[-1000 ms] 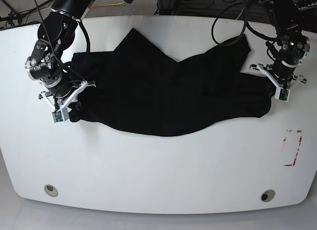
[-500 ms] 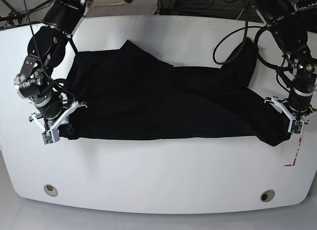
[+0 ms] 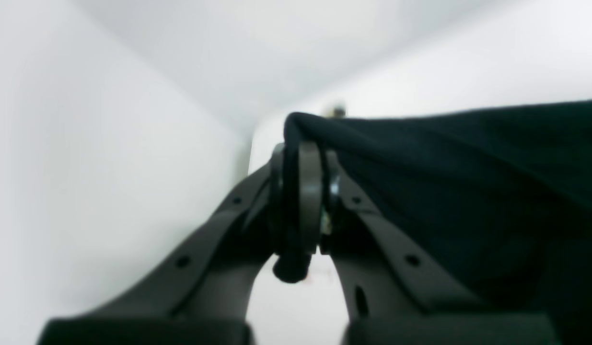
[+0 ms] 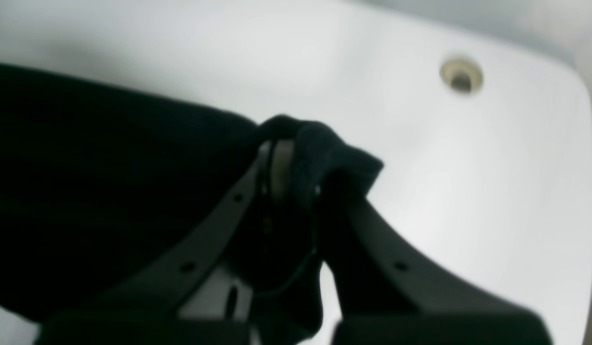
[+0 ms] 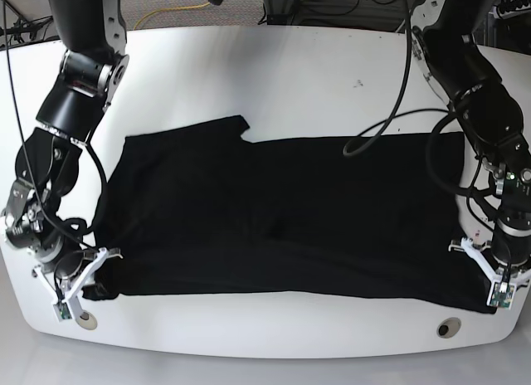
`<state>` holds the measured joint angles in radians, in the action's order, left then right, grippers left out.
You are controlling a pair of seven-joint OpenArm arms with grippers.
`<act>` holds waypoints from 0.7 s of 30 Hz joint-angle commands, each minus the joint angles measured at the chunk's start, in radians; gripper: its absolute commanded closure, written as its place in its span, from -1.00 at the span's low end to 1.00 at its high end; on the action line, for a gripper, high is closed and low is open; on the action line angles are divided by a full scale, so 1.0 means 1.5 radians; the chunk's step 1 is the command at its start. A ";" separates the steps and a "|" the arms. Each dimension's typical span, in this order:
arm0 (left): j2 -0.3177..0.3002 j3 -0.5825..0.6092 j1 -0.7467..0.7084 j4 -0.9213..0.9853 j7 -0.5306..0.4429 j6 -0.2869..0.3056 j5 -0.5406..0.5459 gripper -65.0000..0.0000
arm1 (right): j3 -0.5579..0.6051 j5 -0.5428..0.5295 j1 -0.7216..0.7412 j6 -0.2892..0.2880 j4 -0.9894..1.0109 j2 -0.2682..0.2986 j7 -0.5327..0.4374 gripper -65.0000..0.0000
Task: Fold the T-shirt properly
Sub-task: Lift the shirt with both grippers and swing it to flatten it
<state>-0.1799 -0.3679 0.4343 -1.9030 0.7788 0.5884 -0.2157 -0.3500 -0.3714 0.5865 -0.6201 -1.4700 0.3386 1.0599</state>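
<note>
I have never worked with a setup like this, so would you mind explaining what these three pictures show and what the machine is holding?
This is a robot with two arms working over a white table. The base picture looks down on the whole scene from above. The other two come from small cameras mounted on each wrist, looking along the gripper's fingers.

Spread across the table lies a black T-shirt. Each arm ends in a two-fingered gripper. The left gripper appears on the right side of the overhead picture, and the right gripper on its left.

Both are shut on the shirt's near edge, one at each end. The left wrist view shows cloth pinched between its fingers, and the right wrist view shows fabric bunched over its fingers.
</note>
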 commanded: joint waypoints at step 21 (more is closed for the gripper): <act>-0.097 0.035 0.361 -0.013 0.151 -0.003 0.007 1.00 | 0.185 -0.018 0.467 -0.015 0.194 0.085 0.054 1.00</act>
<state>-0.3126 -0.3248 0.9440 -1.9102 0.9901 0.5896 -0.1967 -0.0662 -0.4091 1.2568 -0.6312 -1.1683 0.4404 1.1378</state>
